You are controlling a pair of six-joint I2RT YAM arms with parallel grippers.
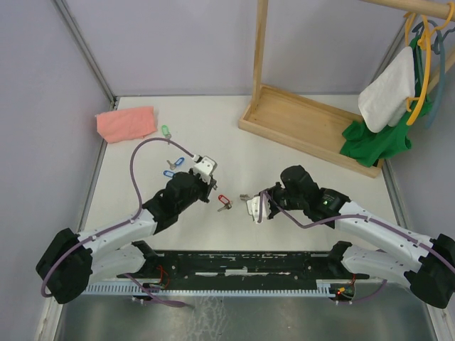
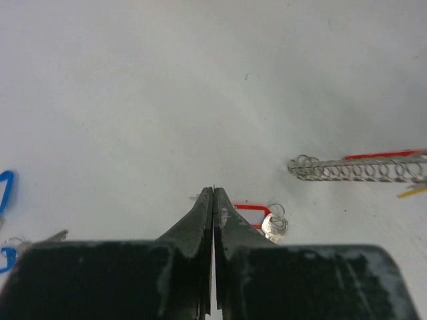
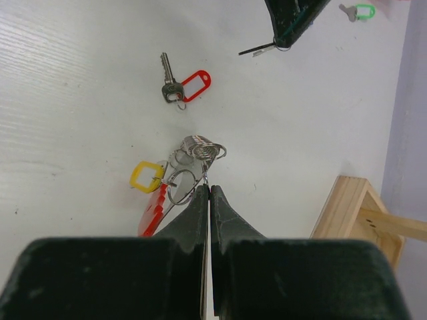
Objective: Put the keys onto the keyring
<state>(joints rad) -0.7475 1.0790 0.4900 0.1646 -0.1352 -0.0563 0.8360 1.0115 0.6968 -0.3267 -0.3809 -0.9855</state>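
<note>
Your right gripper (image 3: 209, 189) is nearest: fingers pressed together on the wire loop of the keyring (image 3: 199, 147), with the yellow-tagged key (image 3: 148, 176) just beside its red crescent. The red-tagged key (image 3: 189, 86) lies loose near the keyring, between it and your left gripper (image 2: 213, 193), whose fingers are pressed together too.

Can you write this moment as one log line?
left pincer: shut | right pincer: shut on keyring | red key: loose on table
</note>
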